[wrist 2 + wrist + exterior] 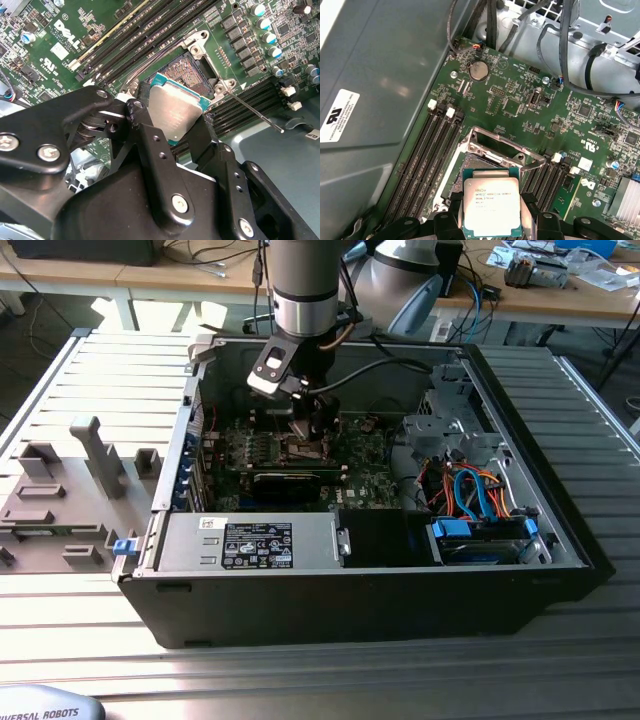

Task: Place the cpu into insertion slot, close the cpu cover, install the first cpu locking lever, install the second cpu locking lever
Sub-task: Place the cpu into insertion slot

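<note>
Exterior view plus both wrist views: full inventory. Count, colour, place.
computer case: 1, black and grey, open, on slatted table.
motherboard: 1, green, inside case.
insertion slot: 1, dark, metal-rimmed, uncovered, on motherboard.
cpu cover: 1, silvery, swung open beside slot.
locking lever: 1, thin silvery rod, swung out from slot.
cpu: 1, silver top, green edge, held over slot.
cables: several, orange and blue, case, exterior view's right.
fixtures: several, grey, table, exterior view's left.
gripper: 1, black, shut on cpu.
arm: 1, silver-grey, above case.
</note>
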Robot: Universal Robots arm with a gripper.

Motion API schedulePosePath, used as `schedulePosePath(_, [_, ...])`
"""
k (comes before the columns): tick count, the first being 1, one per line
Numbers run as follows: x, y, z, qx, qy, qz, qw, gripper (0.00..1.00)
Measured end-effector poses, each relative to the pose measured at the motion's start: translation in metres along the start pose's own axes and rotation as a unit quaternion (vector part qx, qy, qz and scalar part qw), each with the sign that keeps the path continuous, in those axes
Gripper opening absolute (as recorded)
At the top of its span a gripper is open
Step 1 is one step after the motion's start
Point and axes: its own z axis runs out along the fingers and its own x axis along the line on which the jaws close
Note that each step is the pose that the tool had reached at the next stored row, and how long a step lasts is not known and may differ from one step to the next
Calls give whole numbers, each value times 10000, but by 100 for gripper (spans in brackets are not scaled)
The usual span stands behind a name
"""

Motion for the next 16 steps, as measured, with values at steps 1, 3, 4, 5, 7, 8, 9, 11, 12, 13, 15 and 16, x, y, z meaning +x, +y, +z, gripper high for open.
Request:
schedulePosePath(1, [0, 0, 1, 0, 0, 3, 10000, 54])
schedulePosePath(3, [0, 0, 2, 0, 0, 8, 10000, 54])
schedulePosePath(4, [0, 0, 4, 0, -1, 14, 10000, 54])
schedulePosePath(5, [0, 0, 4, 0, -1, 17, 10000, 54])
schedulePosePath(7, [0, 0, 6, 0, -1, 22, 10000, 54])
schedulePosePath(8, [0, 0, 6, 0, -1, 25, 10000, 54])
schedulePosePath(9, [0, 0, 7, 0, -2, 28, 10000, 54])
schedulePosePath(11, [0, 0, 8, 0, -2, 33, 10000, 54])
schedulePosePath(12, [0, 0, 9, 0, -2, 36, 10000, 54])
schedulePosePath(13, [0, -1, 10, 0, -2, 39, 10000, 54])
schedulePosePath(15, [0, -1, 11, 0, -3, 44, 10000, 54])
schedulePosePath(16, [0, -1, 12, 0, -3, 46, 10000, 54])
